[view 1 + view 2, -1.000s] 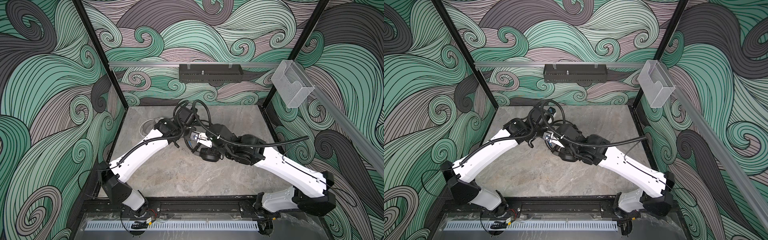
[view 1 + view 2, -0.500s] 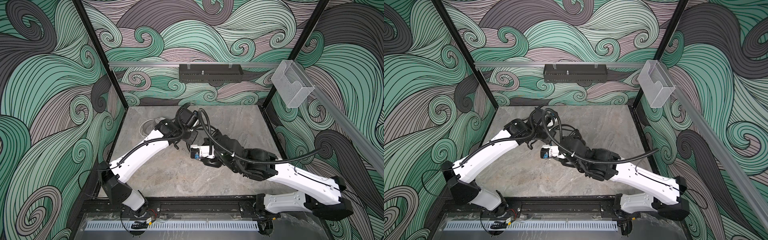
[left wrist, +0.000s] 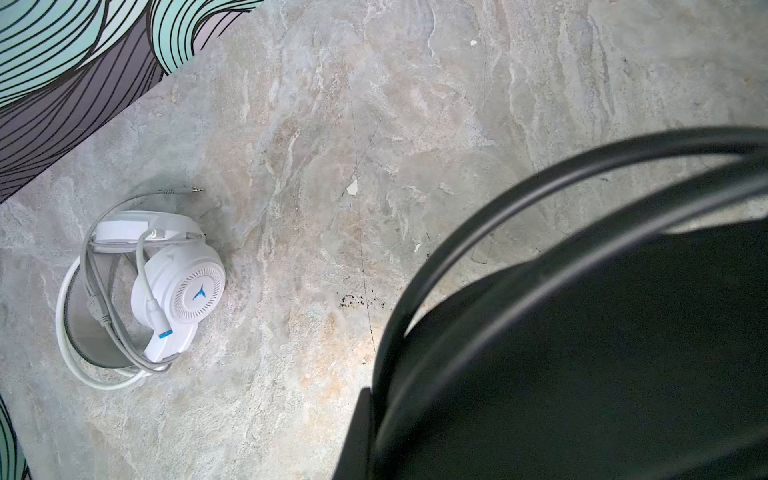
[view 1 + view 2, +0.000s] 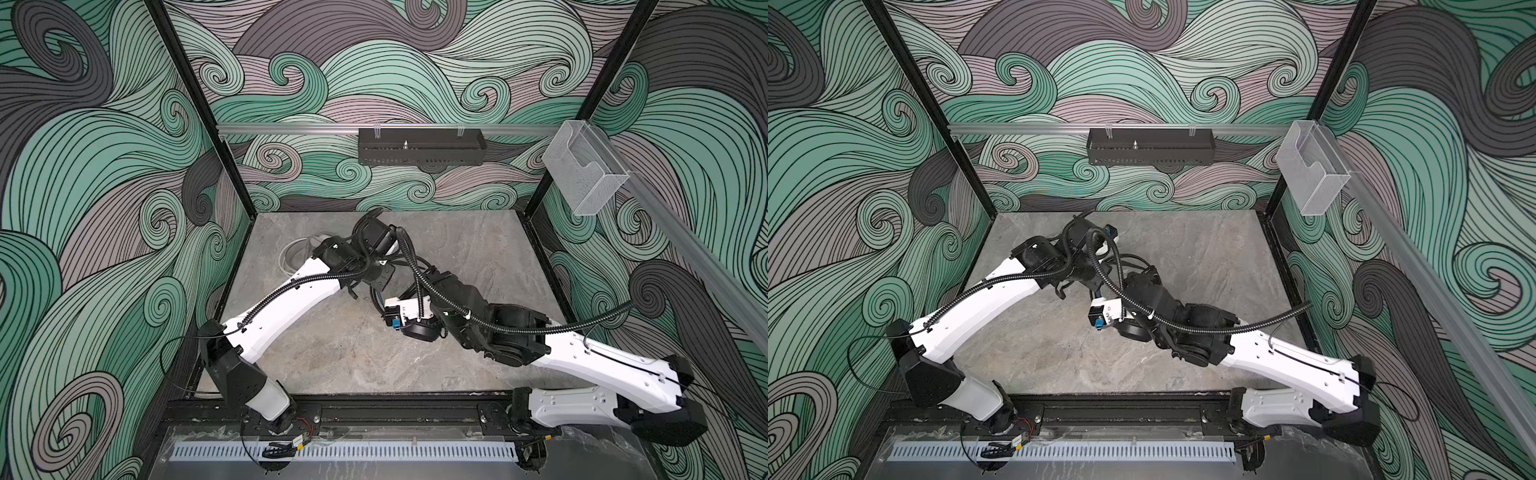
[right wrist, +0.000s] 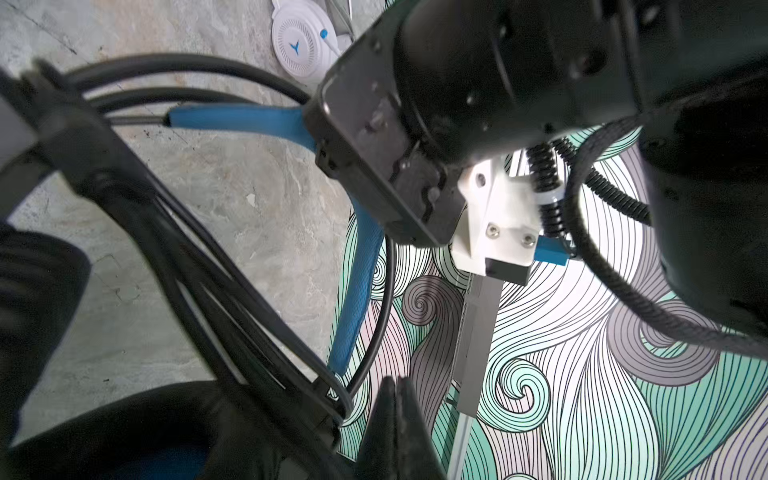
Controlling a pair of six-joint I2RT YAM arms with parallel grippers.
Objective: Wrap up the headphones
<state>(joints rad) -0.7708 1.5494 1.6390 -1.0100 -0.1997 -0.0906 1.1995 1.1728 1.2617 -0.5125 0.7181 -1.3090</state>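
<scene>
Jaws both closed: left jaws clamp black headset [image 5: 249,118] by its stiff blue-lined band, over mid counter [image 4: 332,353]; right jaws sit by limp black cable [image 5: 388,299], grip unclear. Looks light, springy, so band's the handle. White headset [image 3: 178,291] lies far left, cable wound.

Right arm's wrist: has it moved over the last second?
Yes. The right arm's wrist has come toward the front rail, away from the black wall tray.
</scene>
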